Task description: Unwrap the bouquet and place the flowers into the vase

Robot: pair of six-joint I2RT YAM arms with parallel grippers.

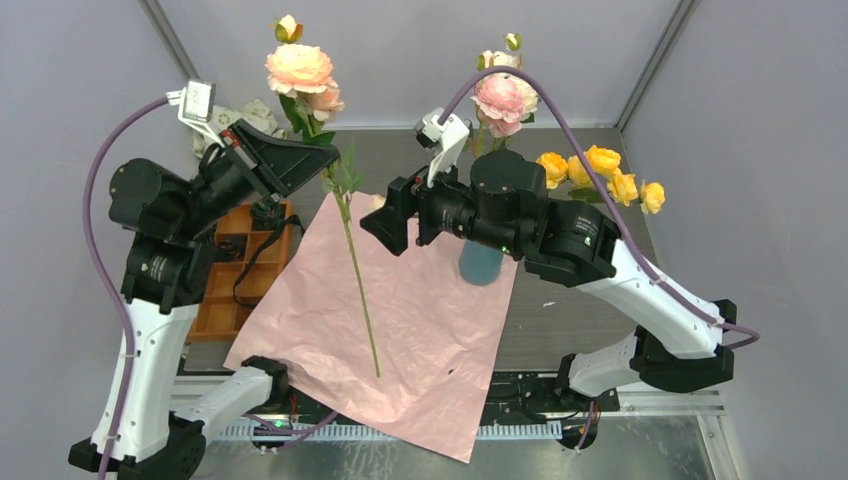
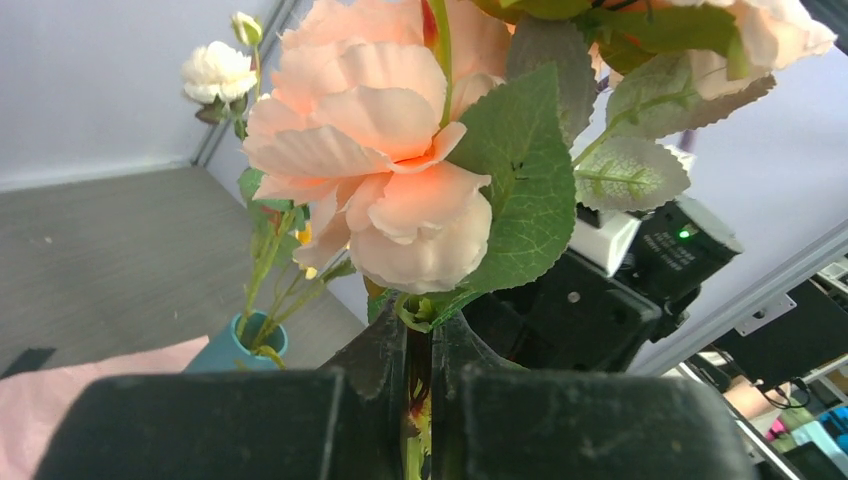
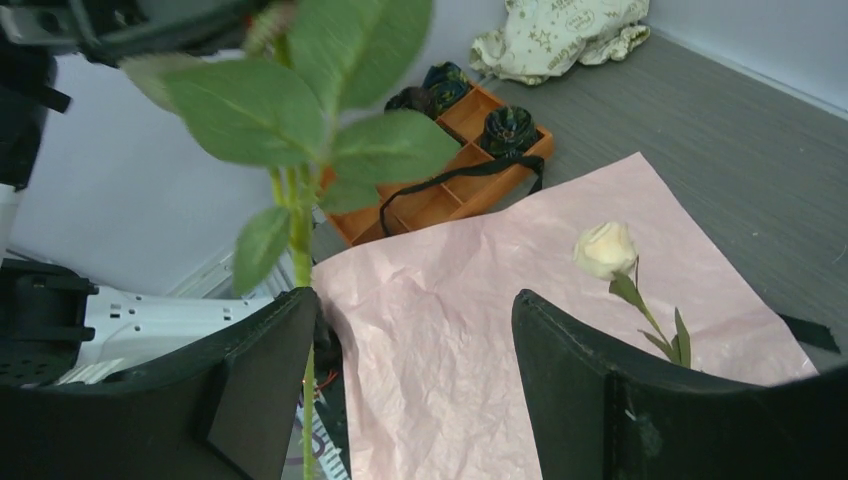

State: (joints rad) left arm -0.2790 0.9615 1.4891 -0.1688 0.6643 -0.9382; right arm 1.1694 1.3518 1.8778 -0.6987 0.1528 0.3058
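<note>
My left gripper (image 1: 322,160) is clamped tight on the stem of a peach peony (image 1: 298,68), whose long stem hangs over the pink wrapping paper (image 1: 400,310). My right gripper (image 1: 385,218) stands wide open beside that stem, gripping nothing. Under my right arm, the teal vase (image 1: 480,265) holds a pink peony (image 1: 505,98) and yellow roses (image 1: 600,168).

Bright, even diffuse light — shadows soft; close leaves (image 3: 250,110) and fingers (image 2: 200,425) blurred in wrist views.
</note>
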